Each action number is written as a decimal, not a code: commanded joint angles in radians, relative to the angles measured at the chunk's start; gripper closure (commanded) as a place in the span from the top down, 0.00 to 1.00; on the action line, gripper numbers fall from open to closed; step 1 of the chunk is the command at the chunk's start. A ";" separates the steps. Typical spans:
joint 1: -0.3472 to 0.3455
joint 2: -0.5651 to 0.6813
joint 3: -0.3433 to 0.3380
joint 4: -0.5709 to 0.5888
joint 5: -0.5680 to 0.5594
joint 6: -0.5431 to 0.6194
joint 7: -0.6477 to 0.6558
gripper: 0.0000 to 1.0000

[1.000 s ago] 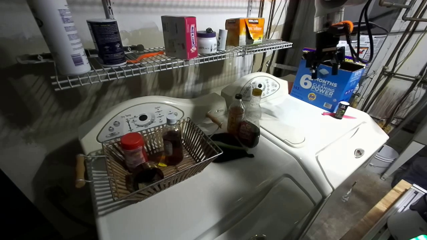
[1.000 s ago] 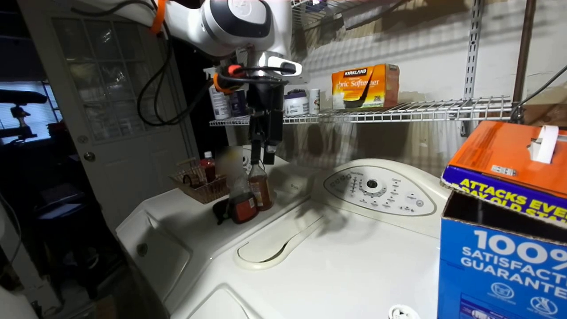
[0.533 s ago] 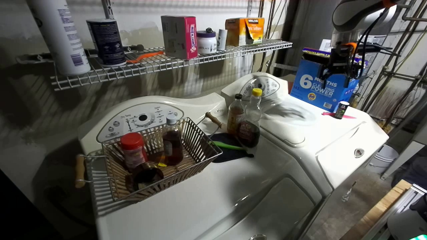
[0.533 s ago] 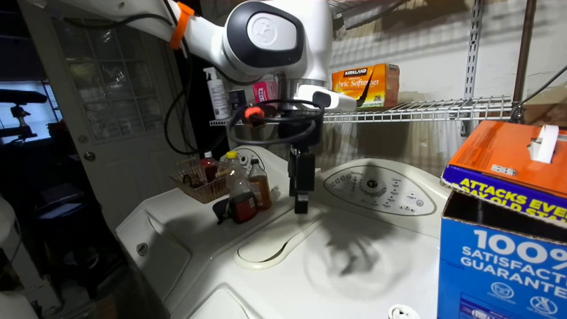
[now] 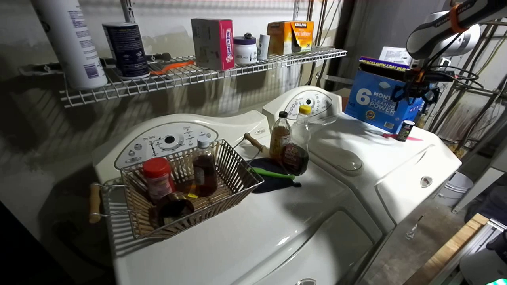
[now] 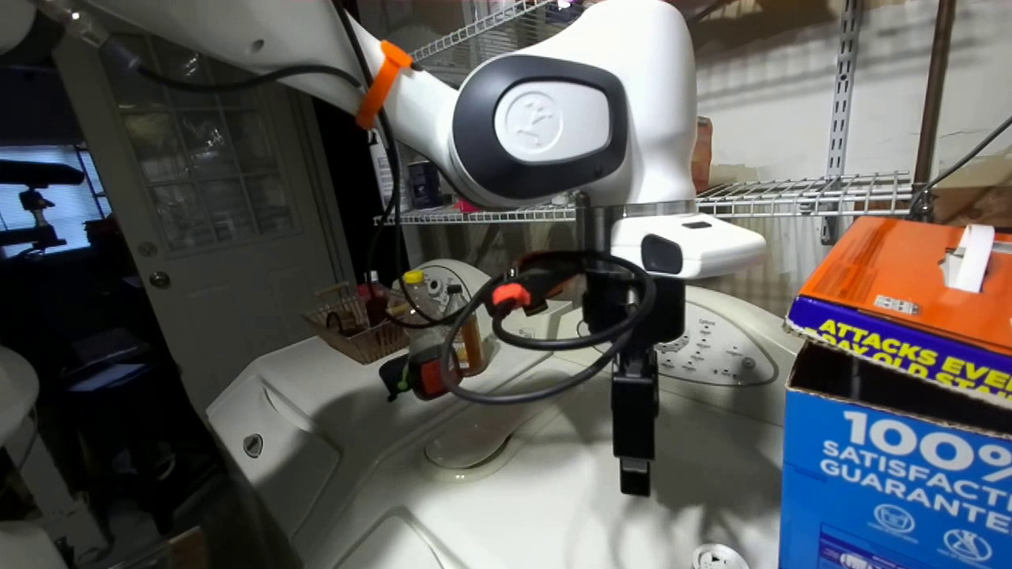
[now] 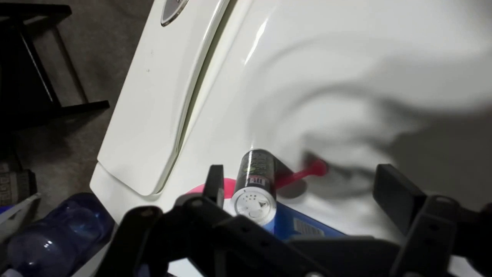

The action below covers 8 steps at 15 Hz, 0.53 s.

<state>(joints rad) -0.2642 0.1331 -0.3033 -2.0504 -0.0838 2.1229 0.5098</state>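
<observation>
see the black shaker can [image 7: 254, 181] upright on a white laundry machine [image 7: 338, 57], at six o'clock in the wrist view, partly hiding a pink utensil [image 7: 296, 178]. find the gripper [image 7: 301, 188] higher, spread wide, apart from it. in an exterior view, note a blue cleaning-power box [image 5: 370, 97] at eleven o'clock from the can, yellow-capped bottle [image 5: 297, 156] at nine.

A dark, white-topped shaker can [image 7: 255, 181] stands upright on the white appliance [image 7: 219, 127]
</observation>
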 commanded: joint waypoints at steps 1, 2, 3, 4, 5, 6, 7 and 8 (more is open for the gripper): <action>-0.001 0.009 -0.007 0.008 0.001 0.002 0.009 1.00; -0.001 0.014 -0.008 0.012 0.001 0.004 0.015 1.00; -0.001 0.017 -0.008 0.015 0.001 0.003 0.020 1.00; 0.000 0.017 -0.008 0.017 0.001 0.003 0.024 1.00; 0.000 0.017 -0.008 0.018 0.001 0.003 0.026 1.00; -0.005 0.019 -0.007 0.021 0.027 0.017 0.021 1.00; -0.015 0.029 -0.010 0.031 0.060 0.042 0.022 1.00; -0.023 0.038 -0.013 0.041 0.083 0.038 0.016 1.00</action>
<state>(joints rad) -0.2691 0.1486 -0.3082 -2.0366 -0.0705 2.1377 0.5393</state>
